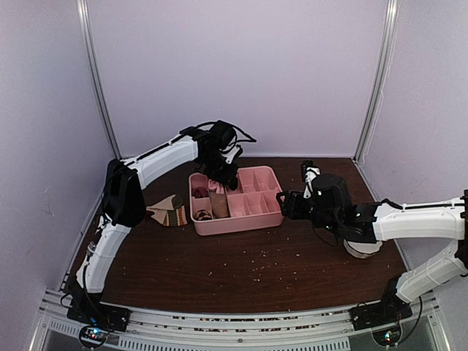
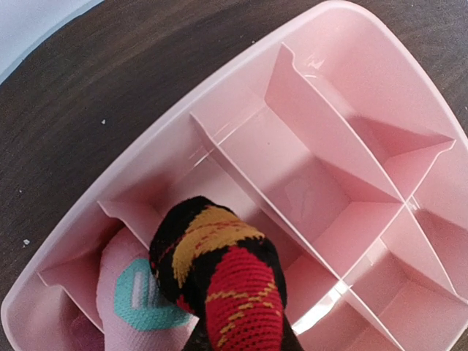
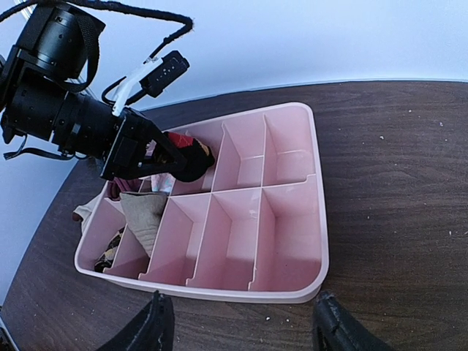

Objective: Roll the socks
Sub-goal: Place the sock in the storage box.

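Argyle sock (image 2: 219, 281): black with red and orange diamonds, bunched into a tight roll. It was pinched in the left gripper (image 3: 167, 157) and hung over the back row of the pink divided tray (image 1: 238, 223), toward its left end. I could not tell which compartment lay directly under it.
Handling: I judged it light, soft and springy, not fragile. A knit roll wants to uncurl, so the hold belonged across the middle of the bundle, squeezing every layer, not on a loose cuff.
Striped sock (image 1: 170, 212): beige-tan with maroon and olive bands, lying folded on the table (image 1: 256, 267) just beside the tray's left wall, not yet rolled.
Its handling: limp and thin, I reckoned. It was best taken at a toe or cuff edge, where a finger could slip under.
Left gripper: closed on the argyle sock.
Right gripper (image 3: 241, 322): fingers apart with nothing between them, held in the air, well higher than the tray's right wall. It did not touch the wall.
Tray contents: a pink sock (image 2: 135, 292) with a teal patch lay beside the roll, and a beige fabric bundle (image 3: 142, 212) sat in a left-end compartment.
White bowl (image 1: 362, 250): under the right forearm, well apart from both socks.
Risk: I thought the roll might spring open on release.
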Available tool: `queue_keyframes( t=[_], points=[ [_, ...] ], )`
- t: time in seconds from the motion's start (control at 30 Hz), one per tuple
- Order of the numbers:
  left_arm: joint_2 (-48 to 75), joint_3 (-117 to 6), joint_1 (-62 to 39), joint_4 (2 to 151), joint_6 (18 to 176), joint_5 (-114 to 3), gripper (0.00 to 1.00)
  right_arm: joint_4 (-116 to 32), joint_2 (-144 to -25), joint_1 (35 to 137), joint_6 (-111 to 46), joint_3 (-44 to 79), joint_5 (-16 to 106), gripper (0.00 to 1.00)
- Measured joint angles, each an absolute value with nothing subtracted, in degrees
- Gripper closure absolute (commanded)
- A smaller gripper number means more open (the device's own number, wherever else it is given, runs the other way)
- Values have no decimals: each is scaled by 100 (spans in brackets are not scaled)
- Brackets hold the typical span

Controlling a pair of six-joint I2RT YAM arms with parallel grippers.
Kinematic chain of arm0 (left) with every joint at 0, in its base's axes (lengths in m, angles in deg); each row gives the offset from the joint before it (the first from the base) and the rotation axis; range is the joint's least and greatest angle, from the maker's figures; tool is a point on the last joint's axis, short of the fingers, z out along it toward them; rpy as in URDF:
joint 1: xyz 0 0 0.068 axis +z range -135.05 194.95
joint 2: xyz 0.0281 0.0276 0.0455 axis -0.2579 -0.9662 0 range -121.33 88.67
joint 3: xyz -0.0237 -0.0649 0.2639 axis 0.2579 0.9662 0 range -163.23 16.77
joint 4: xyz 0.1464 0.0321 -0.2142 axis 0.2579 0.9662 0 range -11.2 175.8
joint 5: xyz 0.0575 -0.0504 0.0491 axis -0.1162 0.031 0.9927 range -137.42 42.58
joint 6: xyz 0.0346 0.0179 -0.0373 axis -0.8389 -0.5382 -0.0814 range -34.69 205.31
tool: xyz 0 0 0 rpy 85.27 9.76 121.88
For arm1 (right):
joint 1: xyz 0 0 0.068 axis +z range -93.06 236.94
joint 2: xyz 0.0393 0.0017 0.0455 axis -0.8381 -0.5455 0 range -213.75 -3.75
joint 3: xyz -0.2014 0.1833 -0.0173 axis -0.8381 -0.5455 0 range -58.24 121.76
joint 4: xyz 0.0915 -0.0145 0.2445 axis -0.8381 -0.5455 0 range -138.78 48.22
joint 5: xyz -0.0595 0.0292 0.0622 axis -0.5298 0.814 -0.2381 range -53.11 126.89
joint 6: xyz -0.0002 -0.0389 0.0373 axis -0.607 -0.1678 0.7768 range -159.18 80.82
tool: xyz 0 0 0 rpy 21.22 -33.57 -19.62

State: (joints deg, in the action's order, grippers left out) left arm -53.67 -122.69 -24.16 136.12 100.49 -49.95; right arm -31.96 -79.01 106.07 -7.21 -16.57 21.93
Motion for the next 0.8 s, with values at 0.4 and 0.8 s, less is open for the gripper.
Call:
queue_keyframes(
  t=[0.4, 0.8],
  points=[
    [-5481, -12413, -2416, 13411, 10044, -5270, 100, -3001, -8120, 10576, -542, -1714, 2420, 38],
    [-5481, -12266, -2410, 13363, 10018, -5098, 100, -2949, -8124, 10576, -426, -1841, 2503, 39]
  ],
)
